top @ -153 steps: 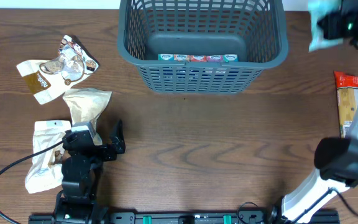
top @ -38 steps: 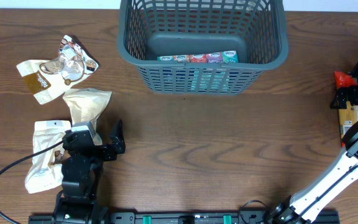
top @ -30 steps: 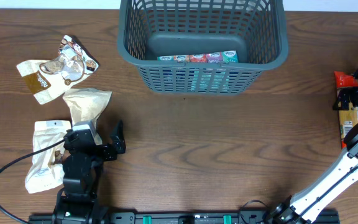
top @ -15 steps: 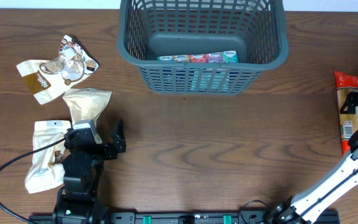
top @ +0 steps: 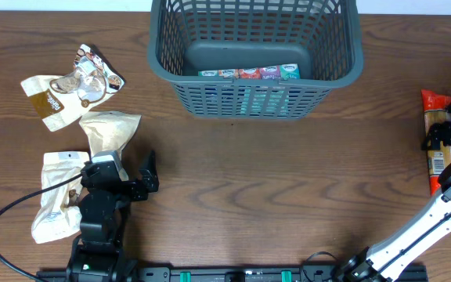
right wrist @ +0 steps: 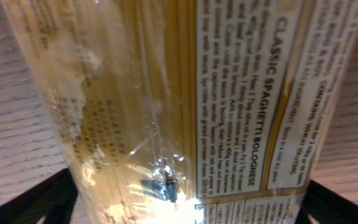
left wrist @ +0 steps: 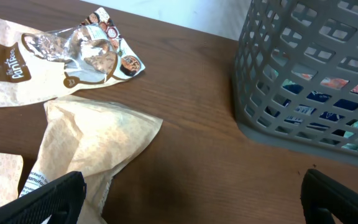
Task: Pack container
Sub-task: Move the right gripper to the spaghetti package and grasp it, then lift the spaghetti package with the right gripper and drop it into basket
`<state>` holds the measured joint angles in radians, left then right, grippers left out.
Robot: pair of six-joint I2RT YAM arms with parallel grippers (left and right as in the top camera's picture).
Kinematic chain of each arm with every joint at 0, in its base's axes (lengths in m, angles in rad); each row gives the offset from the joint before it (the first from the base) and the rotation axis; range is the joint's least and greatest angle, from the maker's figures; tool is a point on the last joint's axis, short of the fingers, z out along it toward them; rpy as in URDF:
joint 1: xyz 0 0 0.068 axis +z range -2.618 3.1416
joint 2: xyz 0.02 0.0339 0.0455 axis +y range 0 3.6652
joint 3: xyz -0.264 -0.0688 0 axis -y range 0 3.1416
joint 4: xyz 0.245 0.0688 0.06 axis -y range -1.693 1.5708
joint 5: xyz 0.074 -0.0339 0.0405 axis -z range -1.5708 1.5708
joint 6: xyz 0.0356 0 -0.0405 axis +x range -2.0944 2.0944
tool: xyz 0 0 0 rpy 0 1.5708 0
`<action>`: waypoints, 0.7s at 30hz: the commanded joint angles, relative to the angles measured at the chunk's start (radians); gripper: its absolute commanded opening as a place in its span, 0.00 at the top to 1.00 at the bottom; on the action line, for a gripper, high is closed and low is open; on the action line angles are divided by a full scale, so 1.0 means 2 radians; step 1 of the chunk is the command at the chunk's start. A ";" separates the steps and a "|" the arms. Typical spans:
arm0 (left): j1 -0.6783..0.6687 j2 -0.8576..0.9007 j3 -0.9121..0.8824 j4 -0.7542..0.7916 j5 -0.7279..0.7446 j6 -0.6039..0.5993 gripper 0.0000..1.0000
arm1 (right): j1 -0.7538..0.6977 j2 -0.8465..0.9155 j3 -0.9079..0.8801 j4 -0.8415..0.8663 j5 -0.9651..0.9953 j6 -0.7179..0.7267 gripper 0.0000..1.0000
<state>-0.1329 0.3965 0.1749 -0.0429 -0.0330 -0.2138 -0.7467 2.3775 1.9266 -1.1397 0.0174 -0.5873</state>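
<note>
While the container point(top: 210, 98) stood on the wooden table point(top: 288, 180) with small cartons point(top: 249, 73) inside along its near wall, the right gripper point(top: 447, 135) hung well right of it, fingers wide astride a spaghetti packet point(right wrist: 166, 93). Left gripper point(top: 143, 180), front-left of container, gaped wide beside paper pouches point(top: 108, 129).

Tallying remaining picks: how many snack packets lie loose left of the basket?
3: brown-white paper pouch, plain tan pouch, white pouch partly under left arm.

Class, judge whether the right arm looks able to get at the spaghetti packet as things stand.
Probably yes: the right gripper hangs open directly over the spaghetti packet, its fingers at either side, nothing covering it.
</note>
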 commanded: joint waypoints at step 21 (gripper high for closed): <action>-0.002 0.001 0.010 0.003 -0.001 -0.005 0.01 | 0.028 0.003 -0.017 -0.003 -0.087 0.041 0.99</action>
<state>-0.1329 0.3965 0.1749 -0.0422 -0.0330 -0.2138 -0.7311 2.3337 1.9064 -1.1431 -0.0635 -0.5327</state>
